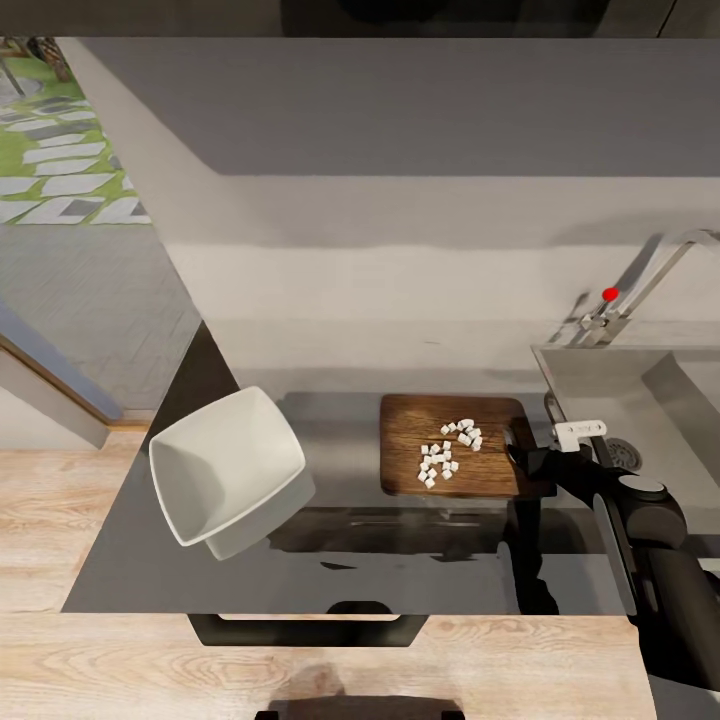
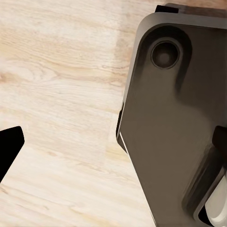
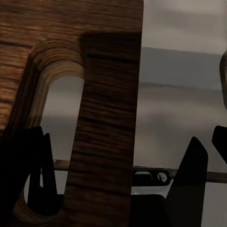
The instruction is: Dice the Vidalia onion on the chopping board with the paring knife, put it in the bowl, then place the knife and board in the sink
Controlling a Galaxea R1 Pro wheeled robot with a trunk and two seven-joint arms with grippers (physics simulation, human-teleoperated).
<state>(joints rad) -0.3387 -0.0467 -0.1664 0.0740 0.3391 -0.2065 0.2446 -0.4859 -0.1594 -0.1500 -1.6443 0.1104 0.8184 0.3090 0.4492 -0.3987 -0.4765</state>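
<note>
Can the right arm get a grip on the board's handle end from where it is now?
Probably yes: the right gripper sits at the board's handle end, fingers astride the strip beside the slot, nothing between.

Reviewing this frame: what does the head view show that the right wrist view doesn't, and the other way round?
Head view alone: the white bowl on the countertop, the diced onion heaped on the board, the sink and tap. Right wrist view alone: a close look at the board's handle slot, with one dark finger inside it and the other beyond the board's end. Shared: the chopping board and the right gripper at its sink-side end.
</note>
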